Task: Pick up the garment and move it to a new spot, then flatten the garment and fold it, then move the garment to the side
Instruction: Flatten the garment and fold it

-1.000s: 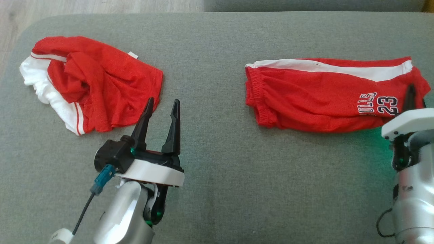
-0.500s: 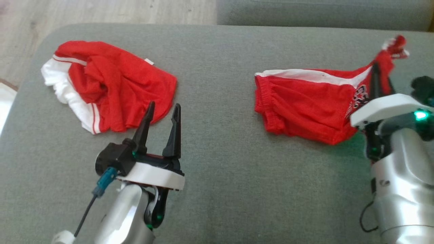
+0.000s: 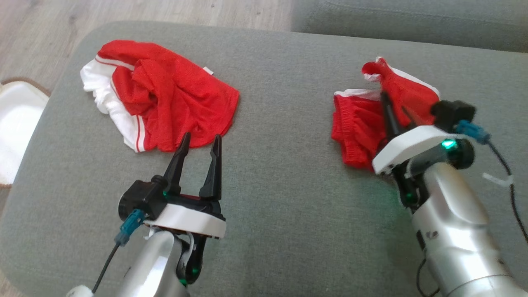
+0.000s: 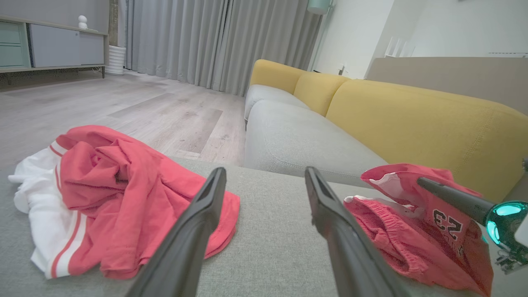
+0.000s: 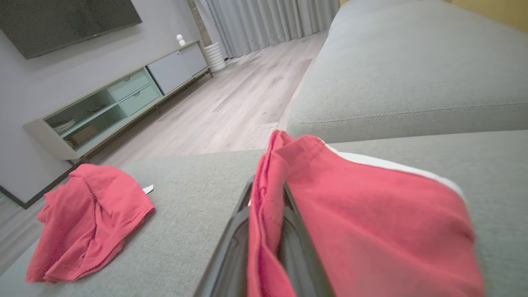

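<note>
The right gripper (image 3: 392, 102) is pinched almost closed on a fold of the red mesh sports shorts with a white side stripe (image 3: 357, 128), and the cloth drapes over its dark fingers (image 5: 229, 243). The held end, printed 23, stands raised above the elastic waistband (image 3: 350, 123), which lies on the grey fabric sofa cushion (image 3: 280, 194) at about 2 o'clock in the head view. The left gripper (image 3: 202, 136) hovers at 7 o'clock, jaws spread wide with nothing between them. Just beyond its tips, at 10 o'clock, lies a crumpled red-and-white garment (image 3: 173, 99), well apart from the shorts.
</note>
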Available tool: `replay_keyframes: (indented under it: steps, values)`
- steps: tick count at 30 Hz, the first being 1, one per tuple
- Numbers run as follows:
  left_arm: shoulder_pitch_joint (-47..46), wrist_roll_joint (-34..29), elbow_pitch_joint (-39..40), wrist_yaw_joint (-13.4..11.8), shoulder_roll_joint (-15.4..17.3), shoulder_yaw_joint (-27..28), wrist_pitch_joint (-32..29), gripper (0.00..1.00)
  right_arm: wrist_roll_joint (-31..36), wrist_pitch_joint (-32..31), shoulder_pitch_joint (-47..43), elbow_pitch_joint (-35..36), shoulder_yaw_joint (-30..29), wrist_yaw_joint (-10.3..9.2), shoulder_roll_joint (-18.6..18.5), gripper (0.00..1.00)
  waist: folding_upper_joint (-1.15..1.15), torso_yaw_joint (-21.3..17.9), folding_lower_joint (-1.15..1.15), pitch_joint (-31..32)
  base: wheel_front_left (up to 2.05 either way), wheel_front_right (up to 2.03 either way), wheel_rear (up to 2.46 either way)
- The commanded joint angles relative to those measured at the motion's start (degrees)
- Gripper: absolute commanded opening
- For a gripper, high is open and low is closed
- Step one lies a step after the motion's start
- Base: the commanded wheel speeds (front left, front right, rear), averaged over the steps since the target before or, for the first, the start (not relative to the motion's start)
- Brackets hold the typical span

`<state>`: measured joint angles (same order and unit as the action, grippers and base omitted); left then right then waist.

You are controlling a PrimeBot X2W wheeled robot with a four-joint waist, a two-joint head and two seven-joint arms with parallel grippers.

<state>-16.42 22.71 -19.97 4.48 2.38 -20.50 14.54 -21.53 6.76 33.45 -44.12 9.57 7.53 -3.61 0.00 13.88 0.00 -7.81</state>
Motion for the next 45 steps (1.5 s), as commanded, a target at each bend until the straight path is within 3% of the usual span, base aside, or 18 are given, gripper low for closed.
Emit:
replay_keyframes:
  steps: [1,17,18,25,29,37,41,45]
  values:
    - [-1.4,0.3,1.8,-0.4,0.5,1.4,0.5,1.00,-0.8,0.9,2.3,1.3,2.0,-0.04,0.7,0.00,0.00,0.4,0.00,-0.3,0.00,0.00,0.00]
    - [-1.5,0.6,1.4,-0.6,0.5,1.0,0.5,1.00,-5.8,3.4,3.9,-8.0,16.0,-0.04,0.7,0.00,0.00,1.5,0.00,-0.9,0.00,0.00,0.00]
    - [-1.4,0.5,1.4,-0.6,0.5,1.1,0.5,1.00,-5.2,2.7,3.9,-9.1,17.4,-0.04,0.7,0.99,0.00,1.3,0.00,-0.8,0.00,0.00,0.00]
    - [-1.3,-0.2,1.0,-0.6,0.5,1.9,0.5,1.00,-9.2,0.9,2.5,-6.5,28.8,-0.04,0.7,1.00,0.00,-1.3,0.00,0.4,0.00,0.00,0.00]
    - [-1.4,-0.6,1.1,-0.5,0.6,3.0,0.5,1.00,-9.0,4.6,3.7,-5.7,29.8,-0.04,0.7,1.00,0.00,-3.6,0.00,1.4,0.00,0.00,0.00]
    - [-0.3,-1.7,4.4,-1.1,0.6,6.8,0.5,1.00,-0.3,8.1,5.9,-3.6,19.4,-0.04,-2.2,1.00,0.00,-7.9,0.00,2.8,0.00,0.00,0.00]
    - [0.2,-2.4,4.8,-0.9,0.6,7.8,0.5,1.00,12.1,8.2,2.4,3.8,7.0,-0.04,-4.0,1.00,0.00,-9.8,0.00,3.0,0.00,0.00,0.00]
    - [0.6,-3.1,4.8,-0.7,0.6,8.7,0.5,1.00,21.4,8.2,-4.4,11.7,-2.8,-0.04,-1.5,1.00,0.00,-11.0,0.00,3.1,0.00,0.00,0.00]
